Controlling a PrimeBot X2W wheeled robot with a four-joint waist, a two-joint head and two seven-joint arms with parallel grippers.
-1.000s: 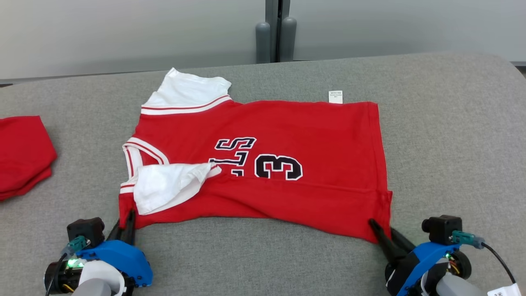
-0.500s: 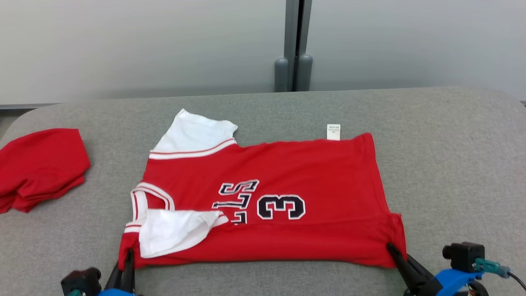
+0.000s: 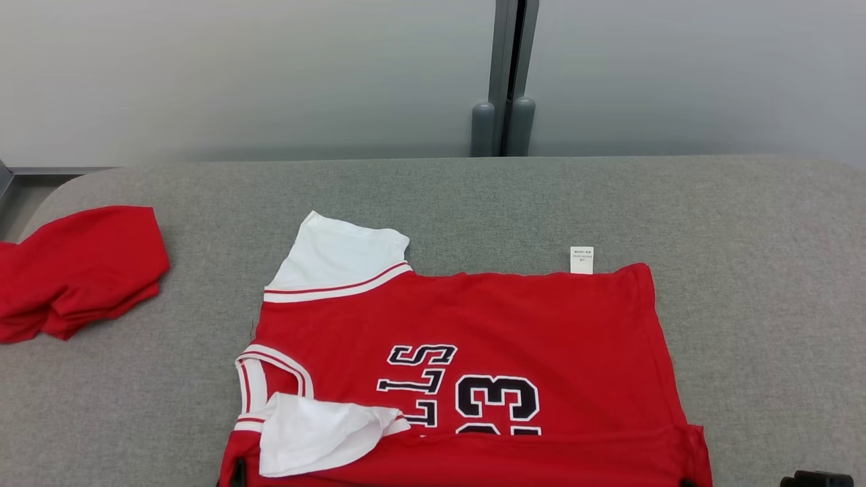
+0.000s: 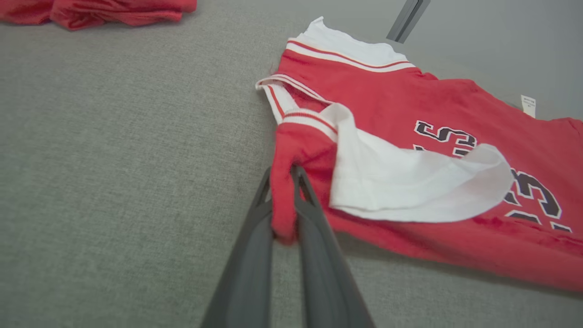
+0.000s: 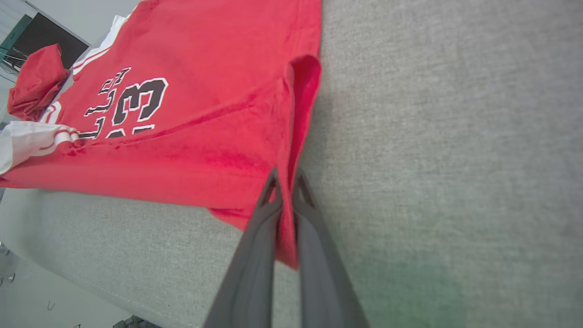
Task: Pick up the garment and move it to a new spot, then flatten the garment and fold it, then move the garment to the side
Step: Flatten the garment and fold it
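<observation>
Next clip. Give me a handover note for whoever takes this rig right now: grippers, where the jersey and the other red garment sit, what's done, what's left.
Left gripper: shut on the jersey at its near shoulder corner.
Right gripper: shut on the jersey's near hem corner.
Jersey: spread print-up on the grey table, collar to the robot's left, near white sleeve flopped over the chest.
Other red garment: bundled at the table's far left, apart from the jersey.
Done: jersey laid out, both near corners pinched.
Left: fold it, then move it to the side.
</observation>
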